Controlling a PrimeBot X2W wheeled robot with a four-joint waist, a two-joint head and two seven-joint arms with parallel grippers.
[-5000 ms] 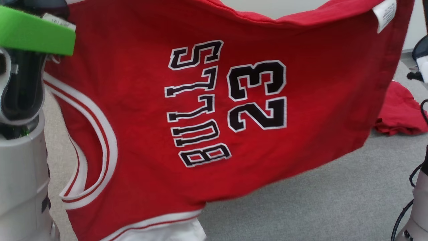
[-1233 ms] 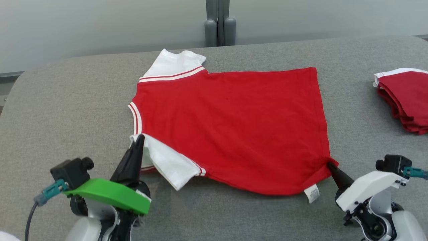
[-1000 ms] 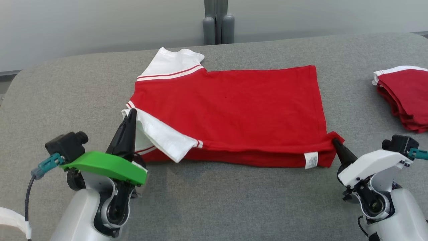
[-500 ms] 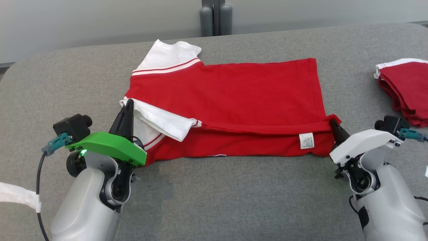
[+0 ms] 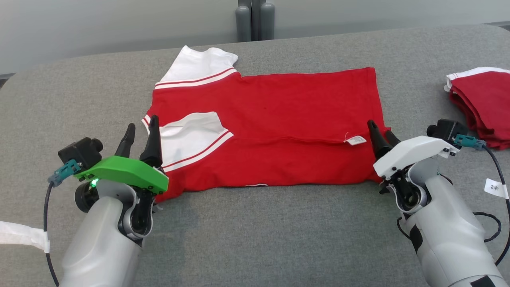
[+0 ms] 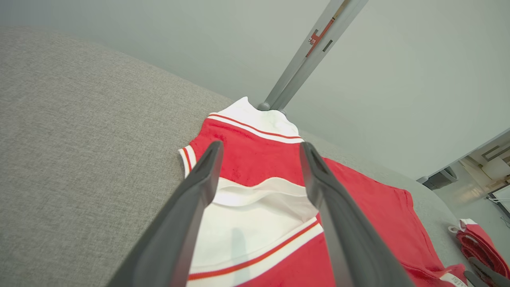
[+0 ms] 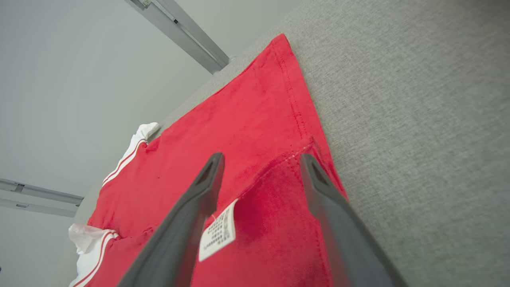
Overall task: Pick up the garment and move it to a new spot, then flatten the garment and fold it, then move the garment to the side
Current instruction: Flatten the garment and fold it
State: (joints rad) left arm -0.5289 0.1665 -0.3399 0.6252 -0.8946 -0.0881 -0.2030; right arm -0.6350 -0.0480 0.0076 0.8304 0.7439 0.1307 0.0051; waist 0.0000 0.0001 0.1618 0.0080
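Observation:
A red garment [image 5: 279, 115] with white sleeves lies flat on the grey table [image 5: 255, 235], its near part folded up over the middle, with a white care label [image 5: 354, 140] on the folded edge. My left gripper [image 5: 140, 127] stands open at the garment's left edge, over the folded white sleeve [image 6: 255, 223]. At the right edge my right gripper [image 5: 381, 130] is open too, its fingers [image 7: 199, 199] straddling the fold's corner next to the label [image 7: 218, 231]. Neither gripper holds cloth.
A stack of folded red garments [image 5: 484, 107] sits at the table's right edge. A grey post [image 5: 251, 20] rises behind the table's far edge. Cables [image 5: 492, 215] hang by my right arm. Bare grey surface stretches along the near side.
Both grippers have opened and let go of the garment's near edge, which now lies folded over the middle. The camera has also tilted slightly.

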